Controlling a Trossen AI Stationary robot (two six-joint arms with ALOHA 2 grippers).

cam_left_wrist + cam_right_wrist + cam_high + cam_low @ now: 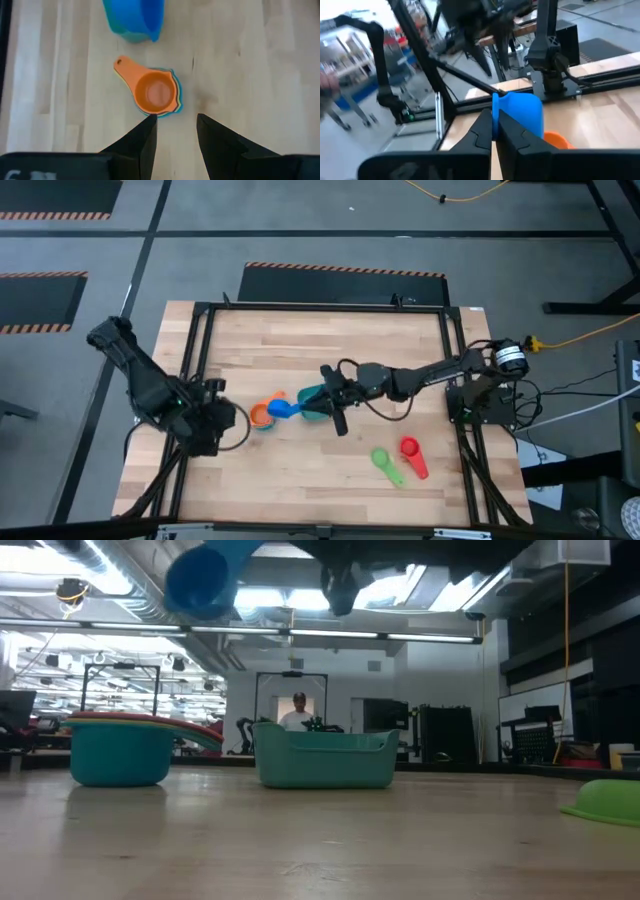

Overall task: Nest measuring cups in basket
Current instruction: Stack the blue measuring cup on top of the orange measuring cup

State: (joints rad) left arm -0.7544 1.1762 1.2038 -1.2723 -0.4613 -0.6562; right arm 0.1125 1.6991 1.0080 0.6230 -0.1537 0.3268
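Note:
A dark blue measuring cup (280, 409) hangs in the air at mid-table, with my right gripper (495, 131) shut on it. It hovers between the teal basket (325, 762) and a stack of nested measuring cups (157, 94). The stack has an orange cup on top and stands on the table on its light blue bottom cup (120, 760). My left gripper (176, 125) is open just left of the stack, pointing down at it, with nothing between its fingers. A green cup (385, 463) and a red cup (412, 455) lie near the front right. My right gripper pinches the dark blue cup's flat handle (495, 111) between its two fingers. The fingers reach in level from the table's right side. The cup is lifted clear of the table and tilted, its bowl (520, 116) beyond the fingertips.
The basket (312, 416) stands on the table under my right gripper's fingers. A black metal frame (200, 310) borders the wooden table. Bare wood lies along the front and at the far side.

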